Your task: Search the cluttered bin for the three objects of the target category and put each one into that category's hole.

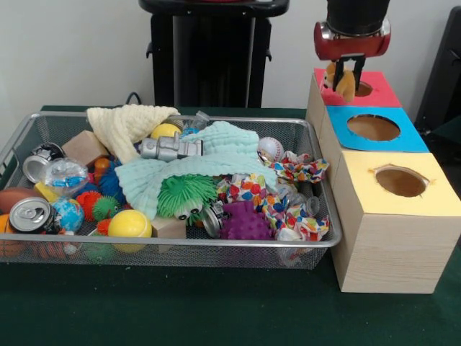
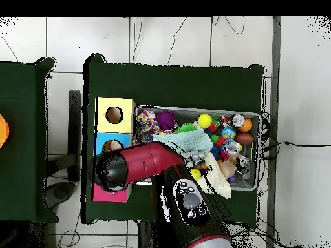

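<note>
My gripper (image 1: 348,78) hangs at the upper right of the front view, shut on a tan-orange plush toy (image 1: 343,81). It holds the toy just above the left edge of the round hole (image 1: 364,89) in the red-topped box (image 1: 382,94). In the overhead view the arm's end (image 2: 113,170) covers the gripper, the toy and most of the red box (image 2: 108,193). The wire mesh bin (image 1: 180,245) lies left of the boxes, full of clutter; it also shows in the overhead view (image 2: 253,117). I see no other soft animal toy in it.
A blue-topped box (image 1: 403,133) and a yellow-topped box (image 1: 425,173) stand in front of the red one. The bin holds a silver toy robot (image 1: 171,148), a mint cloth (image 1: 223,155), a cream cloth (image 1: 130,122), spiky balls (image 1: 246,222), a can (image 1: 30,215) and a baseball (image 1: 270,149).
</note>
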Robot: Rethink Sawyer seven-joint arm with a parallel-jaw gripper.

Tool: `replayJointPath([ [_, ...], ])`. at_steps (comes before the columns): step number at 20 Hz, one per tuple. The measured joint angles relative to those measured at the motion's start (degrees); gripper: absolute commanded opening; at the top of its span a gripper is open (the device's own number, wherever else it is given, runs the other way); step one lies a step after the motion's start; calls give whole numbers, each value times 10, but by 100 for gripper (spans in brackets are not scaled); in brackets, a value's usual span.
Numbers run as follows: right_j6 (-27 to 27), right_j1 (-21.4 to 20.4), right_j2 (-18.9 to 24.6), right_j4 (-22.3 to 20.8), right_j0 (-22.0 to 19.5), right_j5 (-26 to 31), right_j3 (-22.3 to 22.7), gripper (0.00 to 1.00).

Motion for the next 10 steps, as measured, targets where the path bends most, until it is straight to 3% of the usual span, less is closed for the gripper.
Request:
replayJointPath([
  [10, 0, 13, -35, 1, 62, -4, 0, 0],
])
